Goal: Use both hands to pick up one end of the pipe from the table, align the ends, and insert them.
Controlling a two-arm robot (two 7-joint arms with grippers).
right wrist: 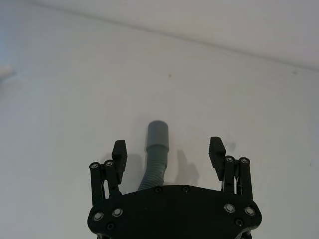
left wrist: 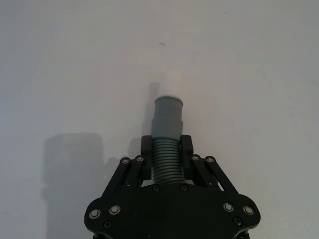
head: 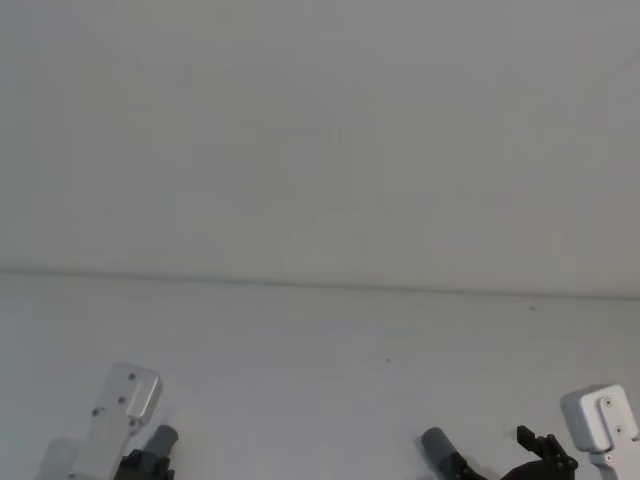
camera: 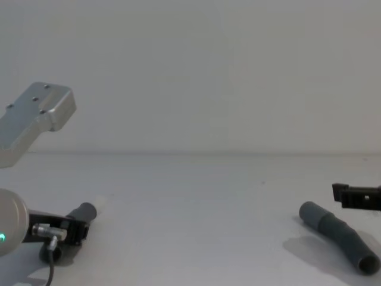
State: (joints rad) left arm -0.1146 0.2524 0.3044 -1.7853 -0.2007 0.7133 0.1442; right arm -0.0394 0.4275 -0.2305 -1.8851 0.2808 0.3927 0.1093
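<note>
Left tool (left wrist: 167,147): clamped on the ribbed part of the left hose piece (left wrist: 167,119), just behind its grey cuff. The white tip (left wrist: 169,82) points straight out past my fingertips, along the tool's axis. Can't tell if that piece is lifted or resting on the worktop (right wrist: 70,99); its shadow sits close.

Right tool (right wrist: 168,149): wide, holding nothing. The right hose piece (right wrist: 158,134) lies on the worktop between my two fingers (right wrist: 119,152), touching neither. Its long axis runs roughly along my reach, with the open cuff ahead of the fingertips and the ribbed body curving back under the palm. Chest view puts the tool just above the cuff end, apart from it.

My read on the next move: the right side straddles the piece, so drop and close on the ribs behind the cuff, same as the left. The hose sits nearer one finger, so it will likely get nudged on closing.

The pieces are well apart, each nearest its own arm. Both ends point roughly away from me, so both need turning inward.

Surface is a plain white matte worktop, with a white wall (head: 320,120) behind.
</note>
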